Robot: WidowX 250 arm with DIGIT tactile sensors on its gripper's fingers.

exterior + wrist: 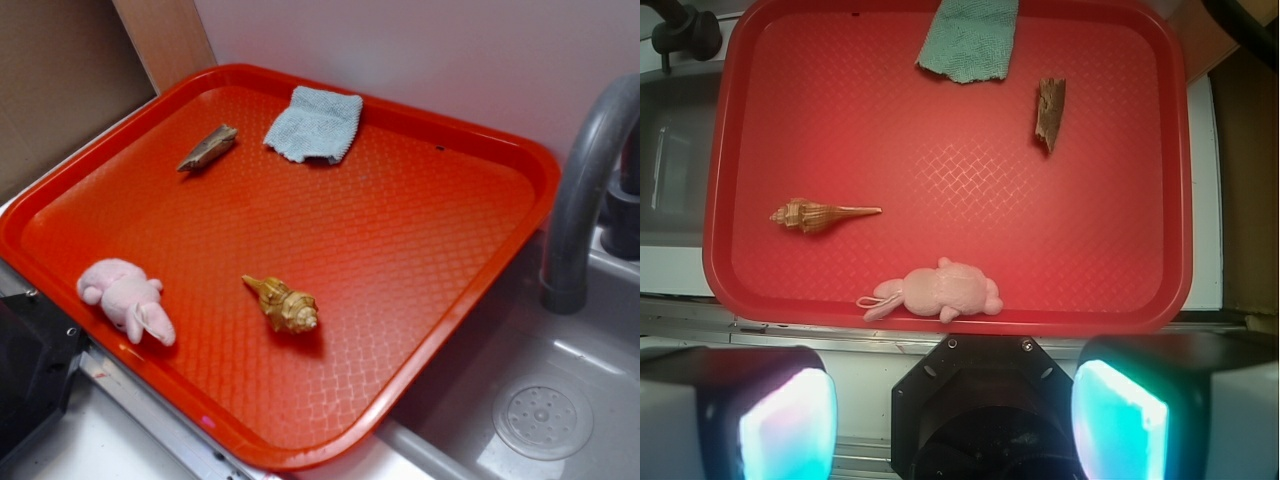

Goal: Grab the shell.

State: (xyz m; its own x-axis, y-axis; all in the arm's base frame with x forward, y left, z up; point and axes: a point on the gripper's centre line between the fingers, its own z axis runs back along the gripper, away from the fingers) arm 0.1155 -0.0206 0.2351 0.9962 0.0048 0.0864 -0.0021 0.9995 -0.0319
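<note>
Red textured plastic tray [420, 330] carries the golden-tan ridged spiral shell [283, 303], light, rigid, slippery; my wide-open tool [952, 415] should pinch its thick whorls.

The gripper [955, 420] shows only in the wrist view, along the bottom edge. Its two fingers stand wide apart, one at 7 o'clock [785, 425], the other at 5 o'clock [1120, 420], each with a pale, glowing inner pad. Nothing is between them. The dark base plate [980, 400] sits at 6 o'clock beside the tray. In the exterior view the arm is out of frame.
</note>
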